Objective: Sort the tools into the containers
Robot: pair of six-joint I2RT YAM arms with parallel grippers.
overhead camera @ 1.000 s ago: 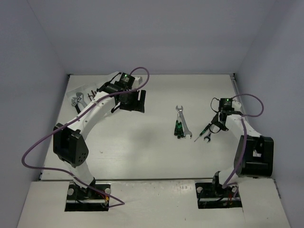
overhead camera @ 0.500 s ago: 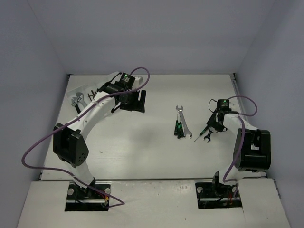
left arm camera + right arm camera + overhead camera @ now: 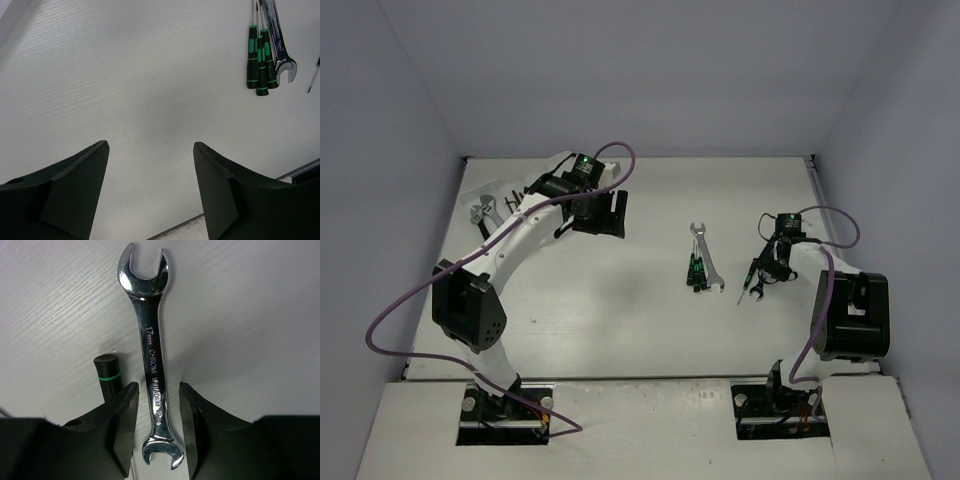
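- The white desk holds everything. The tools lie on its right half and the tray is far off on the left.
- The white tray sits at the far left corner. A few tools lie in it, but they are too small to tell which slot each is in.
- The left claw hangs over bare desk. It is wide open and holds nothing.
- The right claw is low over the desk and partly open. It has one finger on each side of the silver wrench. A thin gap shows on both sides, so it has no hold on it.
- The wrench lies flat on the desk, well apart from the tray.
- A black screwdriver with a green ring lies just beside one finger. If the claw shuts now, it might bump that screwdriver or pinch it too.
- The wrench is thin, flat and shiny, so I think it could slip out or tip when lifted. The trip to the tray is long, so it could drop on the way.
- More screwdrivers and another wrench wait in the middle.
- The wrench says "17mm" and "CHROME". The next word is too blurry to read whole.
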